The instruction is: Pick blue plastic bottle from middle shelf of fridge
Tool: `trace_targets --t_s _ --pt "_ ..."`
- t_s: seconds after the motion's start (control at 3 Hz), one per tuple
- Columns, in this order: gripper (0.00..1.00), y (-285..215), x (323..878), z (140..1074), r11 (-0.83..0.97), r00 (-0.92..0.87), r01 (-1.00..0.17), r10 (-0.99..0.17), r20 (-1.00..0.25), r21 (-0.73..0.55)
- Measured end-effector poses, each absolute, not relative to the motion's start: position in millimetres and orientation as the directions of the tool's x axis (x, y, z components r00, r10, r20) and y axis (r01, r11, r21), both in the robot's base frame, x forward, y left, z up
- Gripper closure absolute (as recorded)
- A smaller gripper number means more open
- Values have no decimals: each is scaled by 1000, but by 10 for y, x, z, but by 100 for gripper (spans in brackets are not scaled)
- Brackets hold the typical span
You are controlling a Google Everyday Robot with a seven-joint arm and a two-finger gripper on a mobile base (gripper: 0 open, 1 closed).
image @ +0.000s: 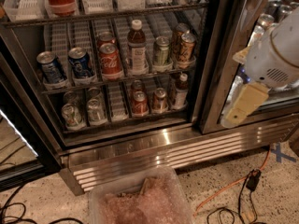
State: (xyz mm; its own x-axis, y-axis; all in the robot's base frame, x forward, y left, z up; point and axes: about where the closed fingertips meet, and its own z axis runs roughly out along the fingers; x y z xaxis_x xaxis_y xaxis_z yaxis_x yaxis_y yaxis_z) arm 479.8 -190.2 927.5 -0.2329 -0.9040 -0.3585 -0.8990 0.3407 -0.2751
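The blue plastic bottle stands upright on the middle shelf of the fridge. It has a white cap, dark brown drink and a pale label. A red cola can is to its left and a green can to its right. My gripper, a cream-coloured piece under the white arm housing, hangs at the right in front of the glass door. It is well to the right of the bottle and holds nothing.
A dark door post stands between the gripper and the open shelves. A shorter white-capped dark bottle and silver cans sit on the lower shelf. A clear plastic bin and an orange cable lie on the floor.
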Motion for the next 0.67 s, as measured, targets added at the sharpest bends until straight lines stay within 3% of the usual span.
trace_targets --t_s 0.67 --pt "0 -1744 5041 9130 363 -222 -881 -884 -411 -305"
